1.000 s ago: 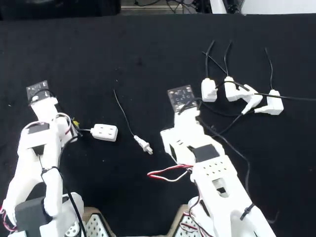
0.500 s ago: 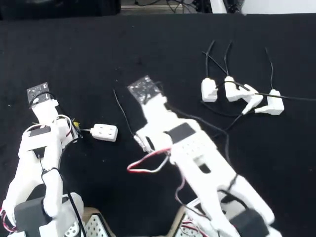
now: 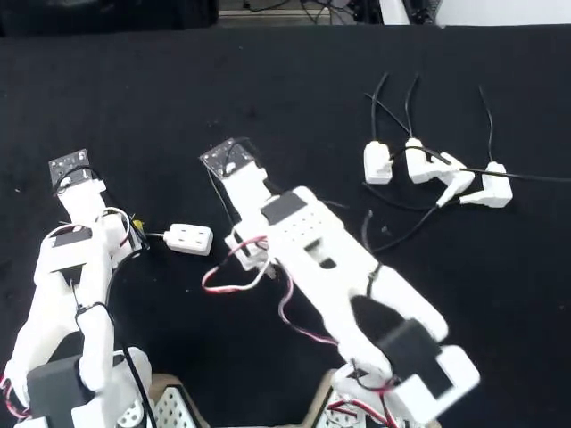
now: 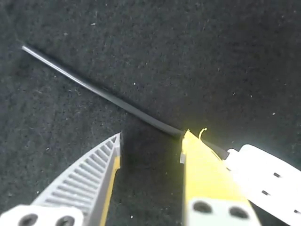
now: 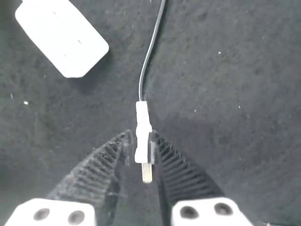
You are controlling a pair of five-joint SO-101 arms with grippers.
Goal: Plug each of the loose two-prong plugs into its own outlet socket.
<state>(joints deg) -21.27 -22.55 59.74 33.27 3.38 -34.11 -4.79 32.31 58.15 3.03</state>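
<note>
A loose two-prong plug [image 5: 142, 134] on a thin black cable [image 5: 151, 52] lies on the black table. My right gripper [image 5: 140, 135] is low over it, nearly shut, one finger on each side with a narrow gap. The white outlet block [image 5: 61, 37] lies just beyond it. In the high view the right arm [image 3: 303, 236] covers the plug. My left gripper [image 4: 150, 146] is open and empty over the outlet block's black cable [image 4: 94, 89], with the outlet block [image 4: 263, 174] beside its yellow finger [image 4: 202, 169]. In the high view it stands just left of the block [image 3: 188, 238].
Several white plugs and sockets [image 3: 437, 174] with black cables lie in a row at the back right. A long black cable [image 3: 526, 176] runs off the right edge. Red and white wires [image 3: 227, 283] hang from the right arm.
The right arm swung left from the table's middle and came down over the loose plug. The left arm has stayed in place.
</note>
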